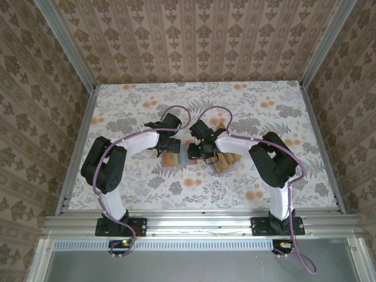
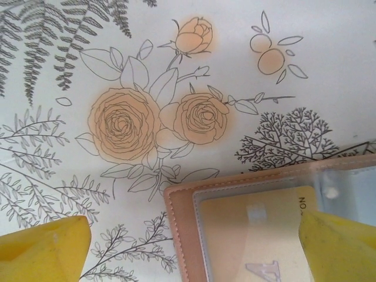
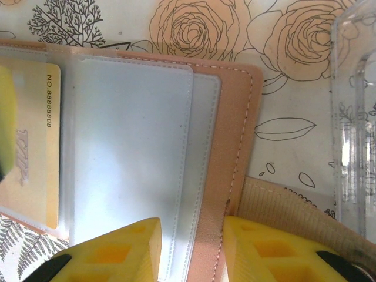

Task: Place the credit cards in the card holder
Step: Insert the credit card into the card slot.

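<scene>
Salmon-brown leather is lying open under both my wrists; the card holder (image 3: 232,117) is sitting spread on the flowered table (image 2: 47,117), near its middle, with its clear sleeves (image 3: 129,147) fanning out. One credit card (image 3: 35,135), the pale one with a printed number, is already sitting inside a sleeve, so I am judging the job as all but finished. A tan ribbed thing and a clear plastic case are lying just beside the holder on my right side.

My left gripper (image 2: 191,252) is hanging released, its yellow fingers (image 2: 44,249) spread wide over the holder's corner and gripping nothing. My right gripper (image 3: 194,252) is standing half-closed astride the stitched edge of the cover; I cannot tell whether it is pinching that edge or merely resting there.

What I am reckoning as left: drawing both arms back from the holder.
</scene>
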